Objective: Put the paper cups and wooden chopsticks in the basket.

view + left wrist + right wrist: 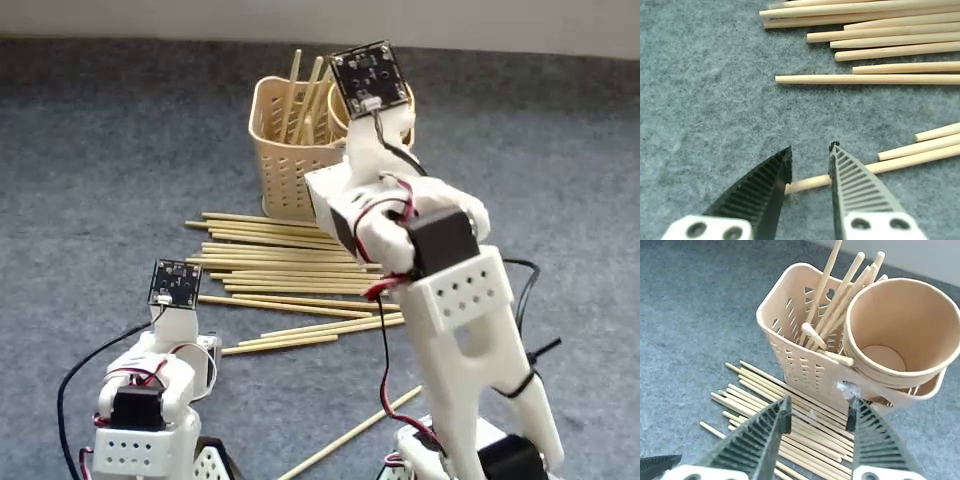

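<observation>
A cream slotted basket [285, 150] [790, 335] stands on the grey carpet at the back. It holds several wooden chopsticks [832, 300] standing upright and a paper cup [900, 335] with its mouth up. More chopsticks [290, 260] [770, 405] lie in a flat pile in front of the basket. My right gripper [820, 407] hangs open just above and in front of the basket, with nothing between its fingers. My left gripper [810, 155] is open low over the carpet, and the end of one lying chopstick [807, 183] sits between its fingers.
A lone chopstick [350, 435] lies diagonally near the base of the right arm. The left arm's base [150, 410] sits at the front left. Grey carpet [110, 180] stretches left of the basket and pile.
</observation>
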